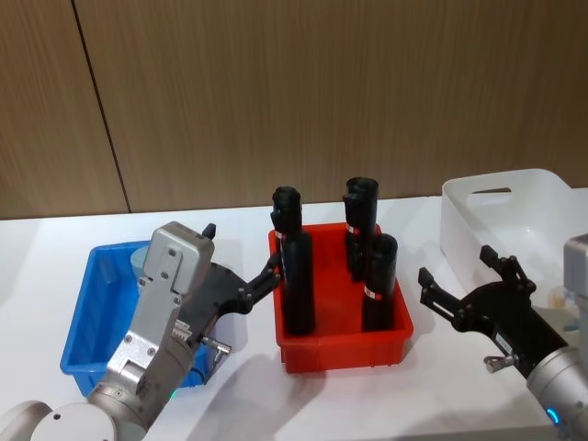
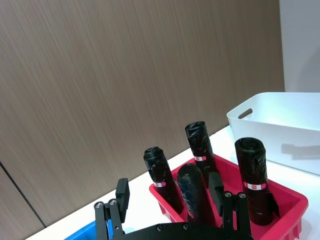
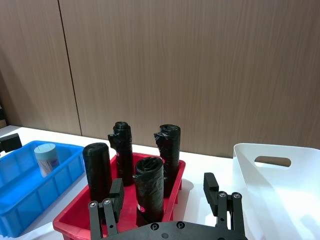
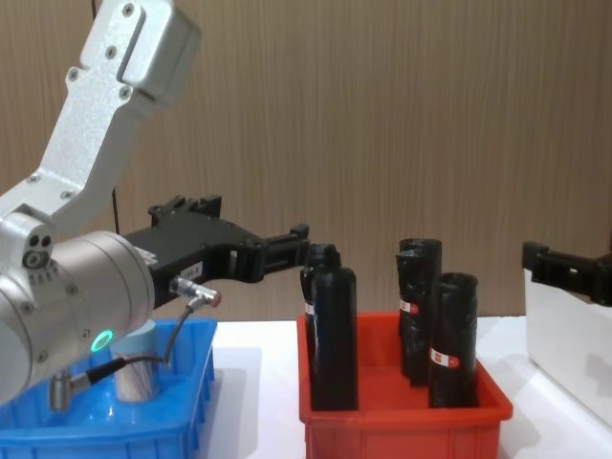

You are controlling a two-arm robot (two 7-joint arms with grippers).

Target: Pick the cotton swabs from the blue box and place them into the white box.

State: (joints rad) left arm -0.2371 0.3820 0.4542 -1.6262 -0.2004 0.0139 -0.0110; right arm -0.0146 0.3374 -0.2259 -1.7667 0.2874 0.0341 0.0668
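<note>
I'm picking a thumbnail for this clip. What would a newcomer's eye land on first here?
The red bin in the centre, with four tall black rolls standing in it, grabs the eye first. Next come the two open grippers: the left end effector raised between the blue box and the red bin, and the right end effector beside the white box. One jar of cotton swabs stands in the blue box.

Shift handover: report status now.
Left gripper open, raised near blue box; right gripper open near white box. Swab jar in blue box. Red bin of rolls sits between boxes.
</note>
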